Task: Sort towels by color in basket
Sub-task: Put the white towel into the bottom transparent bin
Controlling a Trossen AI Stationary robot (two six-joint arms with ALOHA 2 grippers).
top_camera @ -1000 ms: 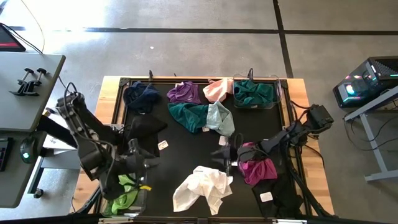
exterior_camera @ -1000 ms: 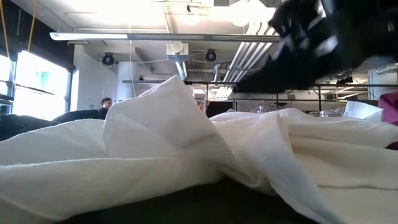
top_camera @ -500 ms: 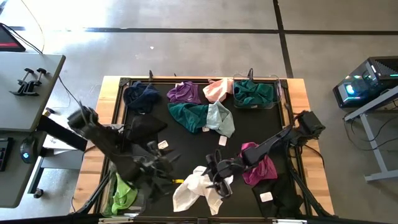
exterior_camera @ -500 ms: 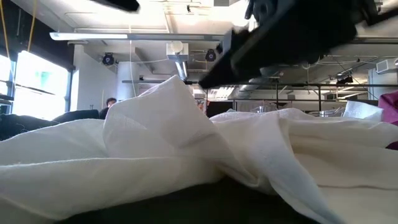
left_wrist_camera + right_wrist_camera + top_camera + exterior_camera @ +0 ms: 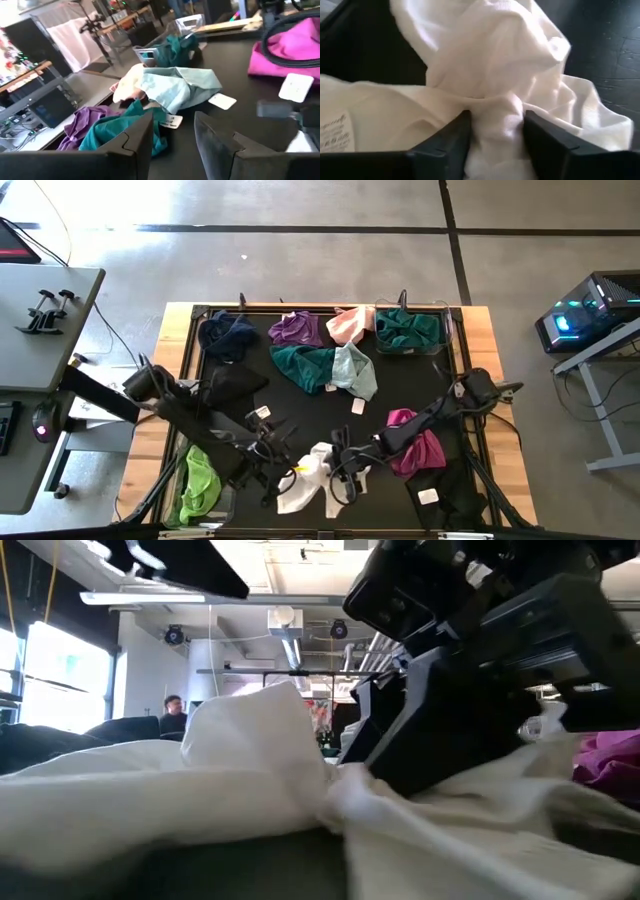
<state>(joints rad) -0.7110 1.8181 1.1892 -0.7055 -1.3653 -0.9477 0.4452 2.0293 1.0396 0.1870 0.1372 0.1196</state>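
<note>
Since a second ago both arms have swung inward over the near middle of the black table (image 5: 300, 405), and the white towel (image 5: 305, 480) that lay spread there is now bunched narrower; the right gripper (image 5: 492, 125) is down on it, its two dark fingers pinching a ridge of the white cloth between them, seen close in the right wrist view and as a dark bulk pressing into the fabric in the low view (image 5: 470, 700); the left gripper (image 5: 275, 460) hangs just beside the towel's left edge, its fingers spread apart with nothing between them in the left wrist view. A magenta towel (image 5: 415, 445) lies just right of the white one; a lime towel (image 5: 198, 485) sits in the near-left corner; navy (image 5: 228, 332), purple (image 5: 297, 329), pink (image 5: 350, 325) and teal (image 5: 305, 365) towels lie along the far side, a mint towel (image 5: 355, 370) touching the teal one, and another teal towel (image 5: 408, 330) fills a clear basket (image 5: 445, 330) at the far right.
</note>
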